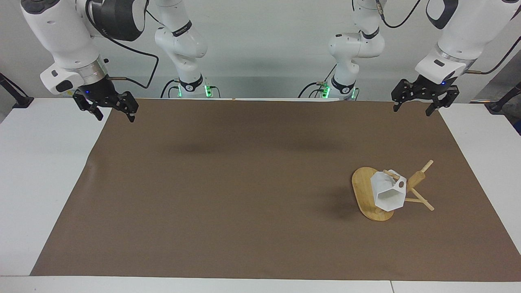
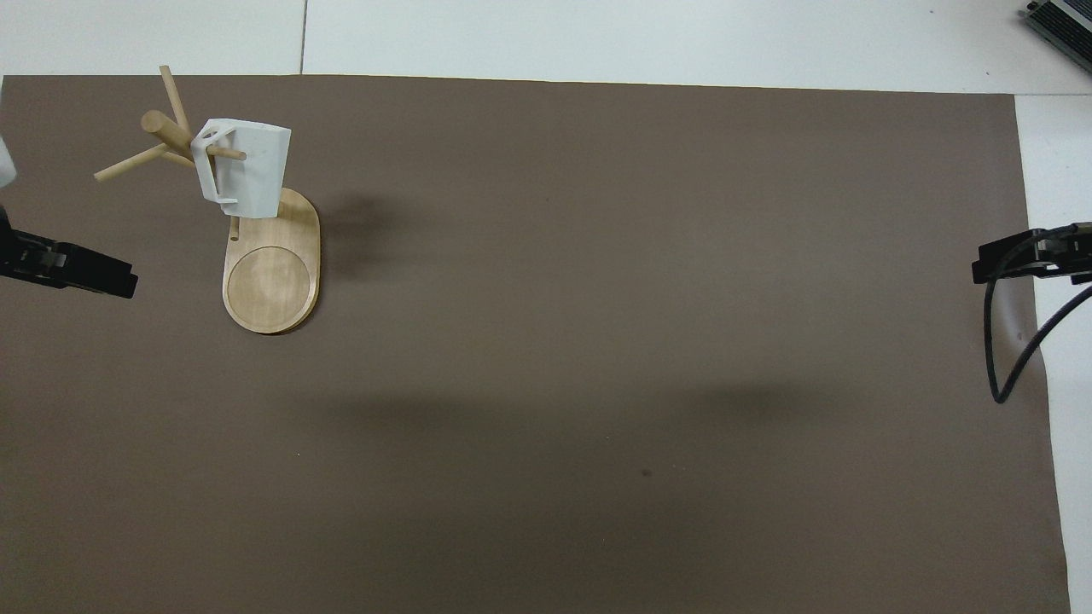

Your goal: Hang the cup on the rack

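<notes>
The cup [image 1: 389, 194] is found hung on the rack [image 1: 372, 199], a thin peg being passed through the opening of its large angular loop handle, so that the body is carried tilted above the oval base. A matte white mug is seen, its tapered body cut in flat facets to a hexagonal form. It is judged light and stiff, with a dry surface unlikely to slip, though it may chip if dropped. Hold would best be taken across two opposed flat facets or over the rim; the handle is occupied by the peg.

The rack, of light bamboo with a thick post and thin pegs, is stood on the brown mat [image 1: 244, 183] that covers the tabletop [image 1: 36, 171], toward the left arm's end. The task is judged done.

The left pincer [image 1: 419, 102] is held raised over the mat's edge at that end, its fingers apart and nothing gripped. The right pincer [image 1: 110, 109] is held over the mat's edge at the right arm's end, likewise parted and empty; that arm waits.
</notes>
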Motion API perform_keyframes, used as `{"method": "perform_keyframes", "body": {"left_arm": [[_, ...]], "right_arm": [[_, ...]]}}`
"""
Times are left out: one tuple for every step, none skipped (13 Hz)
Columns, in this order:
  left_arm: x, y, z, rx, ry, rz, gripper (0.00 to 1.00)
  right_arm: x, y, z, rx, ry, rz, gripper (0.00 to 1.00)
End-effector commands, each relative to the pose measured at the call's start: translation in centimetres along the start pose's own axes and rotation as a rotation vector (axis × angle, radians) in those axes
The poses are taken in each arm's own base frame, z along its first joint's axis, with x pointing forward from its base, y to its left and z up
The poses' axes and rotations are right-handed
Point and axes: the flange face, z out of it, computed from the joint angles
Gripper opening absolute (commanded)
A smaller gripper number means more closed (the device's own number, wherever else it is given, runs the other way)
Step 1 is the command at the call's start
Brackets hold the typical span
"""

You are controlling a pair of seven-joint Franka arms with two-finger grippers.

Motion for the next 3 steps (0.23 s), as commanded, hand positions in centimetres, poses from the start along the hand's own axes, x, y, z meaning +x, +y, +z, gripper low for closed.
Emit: {"method": "perform_keyframes", "body": {"left_arm": [[-0.58, 0.19, -0.07, -0.026, 0.011, -0.033, 1.0], [-0.57, 0.12, -0.01, -0.02, 0.01, -0.033, 1.0], [-0.6, 0.02, -0.04, -0.018, 0.013, -0.036, 1.0]], "right_arm": [[-0.74, -0.08, -0.19, 0.011, -0.007, -0.018, 1.0], [-0.74, -0.08, -0.19, 0.011, -0.007, -0.018, 1.0], [-0.74, -0.08, -0.19, 0.011, -0.007, -0.018, 1.0]]}}
